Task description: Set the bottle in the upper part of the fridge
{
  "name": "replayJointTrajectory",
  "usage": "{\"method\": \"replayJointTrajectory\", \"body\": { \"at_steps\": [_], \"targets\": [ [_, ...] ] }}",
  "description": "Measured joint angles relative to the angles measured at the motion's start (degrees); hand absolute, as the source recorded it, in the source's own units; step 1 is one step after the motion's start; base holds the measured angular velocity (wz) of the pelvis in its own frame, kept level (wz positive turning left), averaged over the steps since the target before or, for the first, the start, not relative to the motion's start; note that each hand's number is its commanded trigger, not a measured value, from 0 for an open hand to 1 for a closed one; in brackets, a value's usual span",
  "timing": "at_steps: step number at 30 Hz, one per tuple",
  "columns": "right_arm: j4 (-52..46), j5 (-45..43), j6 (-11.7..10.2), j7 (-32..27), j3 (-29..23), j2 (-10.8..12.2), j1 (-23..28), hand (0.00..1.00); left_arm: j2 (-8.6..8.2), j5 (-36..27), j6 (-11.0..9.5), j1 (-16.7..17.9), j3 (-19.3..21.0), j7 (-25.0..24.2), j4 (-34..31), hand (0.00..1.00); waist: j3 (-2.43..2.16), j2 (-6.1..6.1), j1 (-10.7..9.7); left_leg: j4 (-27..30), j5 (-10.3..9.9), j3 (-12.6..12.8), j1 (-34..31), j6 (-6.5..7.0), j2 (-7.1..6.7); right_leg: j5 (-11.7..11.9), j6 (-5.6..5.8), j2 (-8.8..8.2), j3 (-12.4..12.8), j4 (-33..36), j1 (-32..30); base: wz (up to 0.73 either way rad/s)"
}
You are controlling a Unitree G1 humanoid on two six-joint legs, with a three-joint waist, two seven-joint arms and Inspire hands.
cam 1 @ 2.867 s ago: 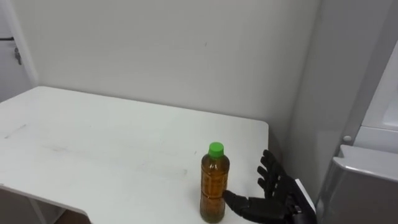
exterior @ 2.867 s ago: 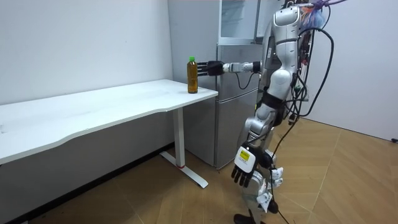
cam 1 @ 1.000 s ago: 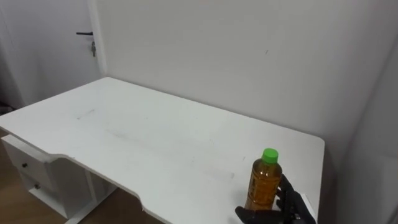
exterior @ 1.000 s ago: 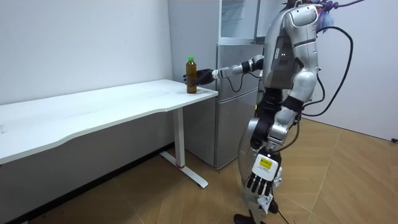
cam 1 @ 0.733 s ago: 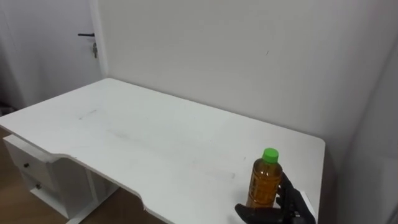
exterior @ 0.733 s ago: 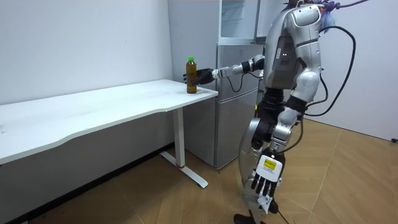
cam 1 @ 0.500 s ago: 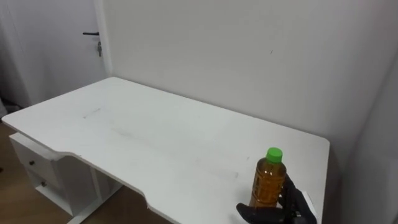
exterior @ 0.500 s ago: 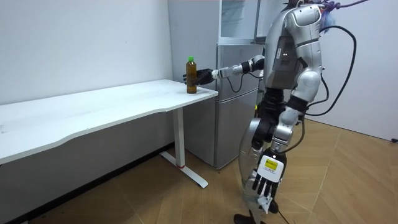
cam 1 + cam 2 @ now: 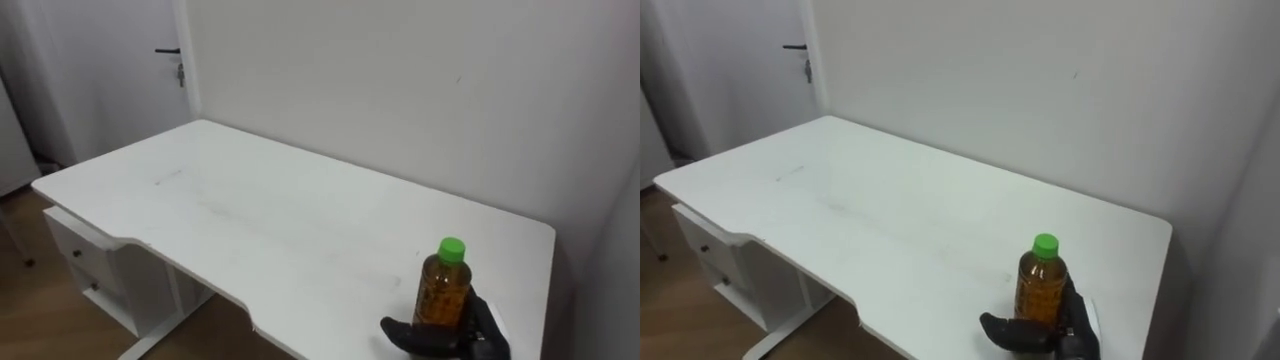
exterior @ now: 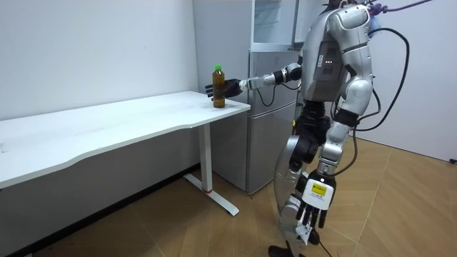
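Right hand [image 9: 400, 333]: at the near right corner of the table [image 9: 250, 230], thumb and fingers open round the bottle [image 9: 443, 288] low on its body.
Bottle: amber contents, green cap, upright in that open hand at the table's right end.
Left hand [image 10: 308, 209]: hanging below table height, fingers slack, holding nothing.
Fridge [image 10: 268, 107]: just beyond the table's right end.
Door [image 9: 120, 80]: past the table's far left corner.

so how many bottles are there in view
1: a green-capped bottle of amber drink, upright at the white table's right end, the right hand's fingers open round it. None seem hidden.
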Motion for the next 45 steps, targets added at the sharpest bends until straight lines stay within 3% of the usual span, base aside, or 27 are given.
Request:
{"method": "replayJointTrajectory", "body": {
  "at_steps": [4, 5, 6, 7, 8, 25, 32, 45],
  "targets": [
    [0.0, 0.4, -0.1, 0.1, 0.0, 0.0, 0.0, 0.04, -0.02, 0.0, -0.4, 0.7, 0.0, -0.1, 0.0, 0.00, 0.00, 0.00, 0.1, -0.5, 0.2, -0.4, -0.1, 0.10, -0.18, 0.0, 0.01, -0.01, 0.0, -0.3, 0.1, 0.02],
    [0.0, 0.5, -0.1, 0.1, 0.0, 0.0, 0.0, 0.38, -0.02, 0.0, -0.4, 0.9, 0.0, -0.1, 0.0, 0.00, -0.01, -0.02, 0.1, -0.4, 0.2, -0.4, -0.2, 0.13, -0.23, 0.0, 0.01, -0.01, 0.0, -0.4, 0.1, 0.00],
    [0.0, 0.5, -0.1, 0.1, 0.0, 0.0, 0.0, 0.64, -0.02, 0.0, -0.4, 1.0, 0.0, -0.1, 0.0, 0.00, -0.01, -0.02, 0.1, -0.5, 0.3, -0.4, -0.2, 0.14, -0.29, 0.0, 0.01, -0.02, 0.0, -0.4, 0.1, 0.03],
    [0.0, 0.5, -0.2, 0.0, 0.0, 0.0, 0.0, 0.88, -0.02, 0.0, -0.4, 1.0, 0.0, -0.1, 0.0, 0.00, -0.01, -0.02, 0.1, -0.5, 0.3, -0.5, -0.3, 0.18, -0.44, 0.0, 0.04, -0.02, 0.0, -0.4, 0.1, 0.03],
    [0.0, 0.5, -0.2, 0.0, 0.0, 0.0, 0.0, 1.00, -0.02, 0.0, -0.4, 1.1, 0.0, -0.1, 0.0, 0.00, -0.02, -0.02, 0.1, -0.5, 0.3, -0.5, -0.3, 0.21, -0.45, 0.1, 0.08, -0.02, 0.0, -0.5, 0.1, 0.04],
    [0.1, 3.1, -0.6, 1.3, 0.8, -0.1, 0.0, 1.00, 0.01, 0.0, -0.4, 1.0, 0.0, 0.1, 0.0, 0.00, -0.03, 0.05, 0.2, -0.6, 0.4, -0.5, 0.1, 0.29, -0.50, 0.2, 0.28, -0.12, 0.1, -0.6, 0.1, 0.00],
    [0.1, 9.4, -0.7, 1.5, 2.3, -0.8, 0.0, 1.00, 0.14, -1.1, -0.7, 0.8, -0.1, 0.1, 1.7, 0.00, -0.03, 0.10, 0.0, -0.7, 0.4, -0.4, 0.2, 0.32, -0.55, 0.2, 0.31, -0.16, 0.0, -0.6, 0.6, 0.00],
    [-0.5, 11.3, -0.4, 9.5, 2.8, -0.9, 0.0, 1.00, 0.46, -1.0, -0.7, 0.6, 0.5, -1.4, 1.5, 0.00, -0.25, -0.15, -0.4, -0.5, 0.4, 0.4, 0.3, 0.36, -0.46, 0.2, 0.37, -0.21, 0.4, -0.7, 0.2, -0.01]
  ]
}}
